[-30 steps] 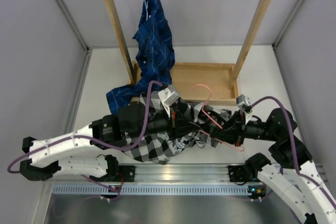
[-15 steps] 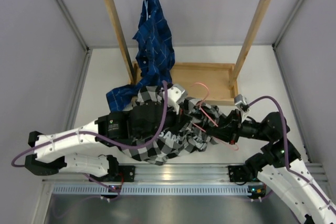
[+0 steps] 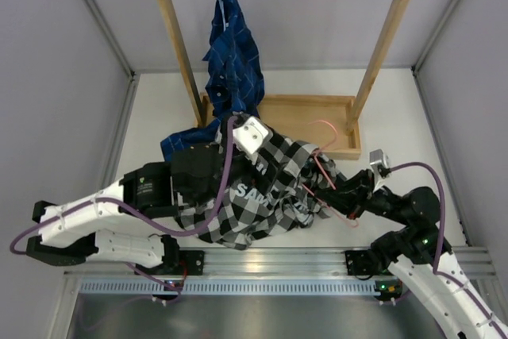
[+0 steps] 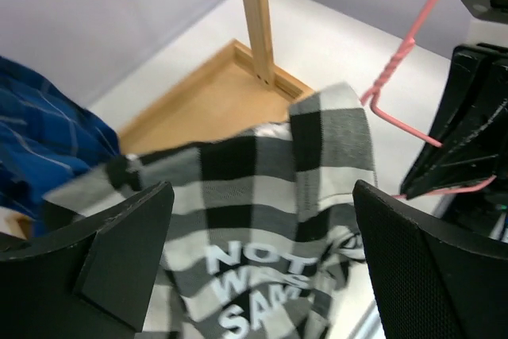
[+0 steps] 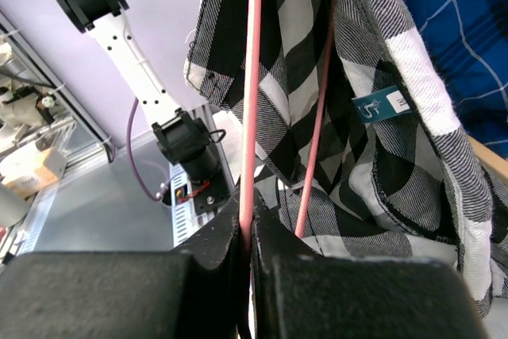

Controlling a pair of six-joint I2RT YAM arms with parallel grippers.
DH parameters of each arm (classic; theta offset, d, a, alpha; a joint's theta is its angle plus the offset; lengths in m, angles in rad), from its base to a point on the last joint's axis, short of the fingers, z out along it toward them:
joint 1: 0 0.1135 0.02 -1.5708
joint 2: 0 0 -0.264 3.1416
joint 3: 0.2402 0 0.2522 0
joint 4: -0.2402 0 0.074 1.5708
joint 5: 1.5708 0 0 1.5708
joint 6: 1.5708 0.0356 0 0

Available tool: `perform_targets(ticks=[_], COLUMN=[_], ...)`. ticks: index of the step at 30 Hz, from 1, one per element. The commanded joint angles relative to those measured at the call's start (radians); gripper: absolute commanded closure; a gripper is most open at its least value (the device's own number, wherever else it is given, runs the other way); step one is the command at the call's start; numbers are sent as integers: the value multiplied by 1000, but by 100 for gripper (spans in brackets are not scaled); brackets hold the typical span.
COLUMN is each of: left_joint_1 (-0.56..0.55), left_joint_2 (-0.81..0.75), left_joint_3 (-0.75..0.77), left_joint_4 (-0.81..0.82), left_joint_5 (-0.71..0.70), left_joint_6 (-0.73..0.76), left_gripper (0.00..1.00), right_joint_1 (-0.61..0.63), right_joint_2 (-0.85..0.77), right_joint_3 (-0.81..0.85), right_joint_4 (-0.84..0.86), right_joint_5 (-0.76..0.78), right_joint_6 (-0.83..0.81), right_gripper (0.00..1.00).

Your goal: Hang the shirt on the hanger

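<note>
The shirt (image 3: 262, 188) lies bunched in the middle of the tabletop (image 3: 397, 117). The hanger (image 5: 252, 77) is at its 3 o'clock edge, with the wire against the collar. The right hand (image 5: 248, 232), at 4 o'clock, is clamped on the wire, and its arm is low and stretched. The left hand (image 4: 260, 196), at 11 o'clock, is spread wide over the cloth. I judge that threading is the step in hand. Next, the left hand must pinch the collar while the right pushes the hanger in.

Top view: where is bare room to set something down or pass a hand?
Bare table lies right of the wooden rack, toward the right wall, and left of the blue shirt, along the left wall. The rack's tray floor is also free. Centre front is crowded: checked shirt, pink hanger, left arm, right arm.
</note>
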Motion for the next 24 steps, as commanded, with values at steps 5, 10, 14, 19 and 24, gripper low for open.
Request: perform_targets(ticks=[5, 10, 14, 19, 24], left_joint_1=[153, 332, 475, 532, 546], left_joint_2=[-42, 30, 201, 281, 332], left_joint_3=[27, 119, 300, 334, 373], left_joint_4=[97, -77, -255, -361, -450], left_joint_5=[363, 921, 1132, 1289, 1494], left_joint_6=[428, 591, 590, 620, 668], left_gripper=[2, 2, 8, 16, 16], right_joint_1=[11, 9, 11, 11, 9], right_joint_2=[-6, 27, 8, -11, 0], right_joint_3=[15, 37, 26, 32, 52], right_joint_4=[138, 115, 106, 61, 51], right_joint_5=[34, -49, -55, -75, -109], right_joint_6=[18, 18, 9, -34, -50], right_gripper=[100, 100, 100, 100, 100])
